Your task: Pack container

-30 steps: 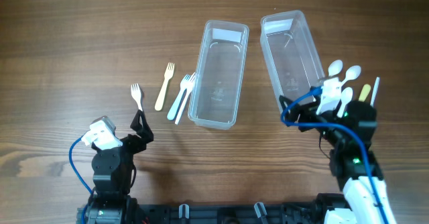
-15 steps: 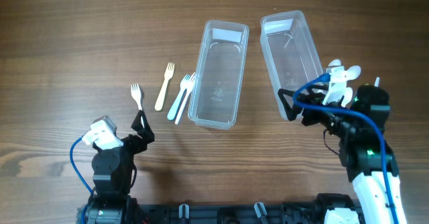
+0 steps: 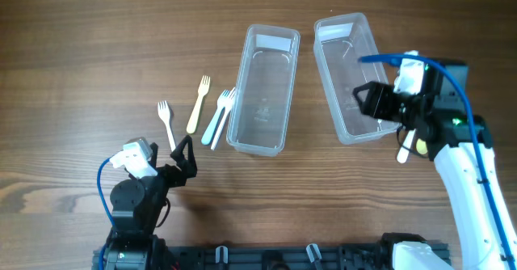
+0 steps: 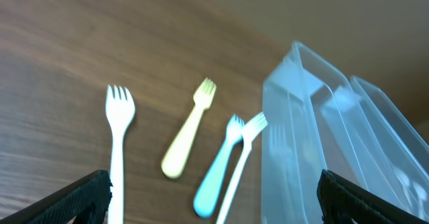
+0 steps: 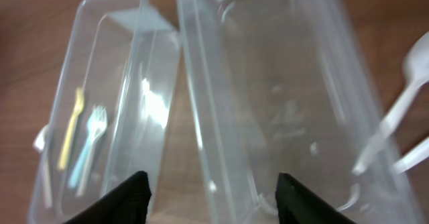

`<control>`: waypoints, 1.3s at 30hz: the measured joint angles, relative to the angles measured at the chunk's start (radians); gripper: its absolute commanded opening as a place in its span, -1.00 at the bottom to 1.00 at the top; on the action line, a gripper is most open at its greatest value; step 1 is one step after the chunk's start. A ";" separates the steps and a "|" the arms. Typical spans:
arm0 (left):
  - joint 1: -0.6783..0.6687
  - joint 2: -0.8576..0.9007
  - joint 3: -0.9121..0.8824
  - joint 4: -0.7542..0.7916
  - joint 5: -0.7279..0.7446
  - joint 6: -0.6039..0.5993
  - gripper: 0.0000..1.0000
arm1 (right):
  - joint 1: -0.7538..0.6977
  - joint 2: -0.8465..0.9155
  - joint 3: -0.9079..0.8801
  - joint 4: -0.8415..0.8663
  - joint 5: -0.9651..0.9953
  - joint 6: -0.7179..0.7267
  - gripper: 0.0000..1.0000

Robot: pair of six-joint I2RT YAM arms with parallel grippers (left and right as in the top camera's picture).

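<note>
Two clear, empty plastic containers stand side by side: the left container (image 3: pixel 262 88) and the right container (image 3: pixel 347 68). Several forks lie left of them: a white fork (image 3: pixel 166 118), a cream fork (image 3: pixel 198 104), a blue fork (image 3: pixel 215 118) and another white fork (image 3: pixel 228 108). My left gripper (image 3: pixel 182 150) is open and empty, just near of the forks, which show in the left wrist view (image 4: pixel 189 130). My right gripper (image 3: pixel 373 105) is half open and empty over the right container's (image 5: pixel 288 96) near end. White spoons (image 5: pixel 401 100) lie right of it.
A cream and a white utensil handle (image 3: pixel 404 147) poke out from under my right arm; the other spoons are hidden by it in the overhead view. The left container (image 5: pixel 107 117) shows in the right wrist view with forks seen through it.
My right arm has moved away from me, still over the right container. My left gripper has shifted slightly right towards the forks.
</note>
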 measured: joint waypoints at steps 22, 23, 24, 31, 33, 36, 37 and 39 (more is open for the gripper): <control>0.000 0.435 0.500 -0.380 0.011 0.062 1.00 | -0.179 0.280 0.035 0.001 0.195 0.079 -0.91; 0.000 0.462 0.520 -0.391 0.004 0.069 0.99 | -0.179 0.299 0.035 0.002 0.191 0.081 -0.91; 0.000 0.480 0.530 -0.395 0.000 0.076 0.99 | -0.179 0.313 0.035 0.002 0.187 0.082 -0.91; 0.000 0.576 0.541 -0.400 -0.014 0.092 1.00 | -0.176 0.380 0.035 -0.010 0.079 0.082 -0.91; 0.000 0.593 0.541 -0.400 -0.014 0.095 0.99 | -0.169 0.381 0.035 -0.006 0.035 0.077 -0.91; 0.000 0.611 0.541 -0.394 -0.014 0.095 0.99 | -0.153 0.381 0.035 -0.008 -0.021 0.062 -0.92; 0.000 0.615 0.541 -0.392 -0.014 0.095 1.00 | -0.146 0.381 0.035 -0.010 -0.036 0.061 -0.91; 0.000 0.619 0.541 -0.387 -0.014 0.095 1.00 | -0.131 0.381 0.035 -0.013 -0.061 0.054 -0.91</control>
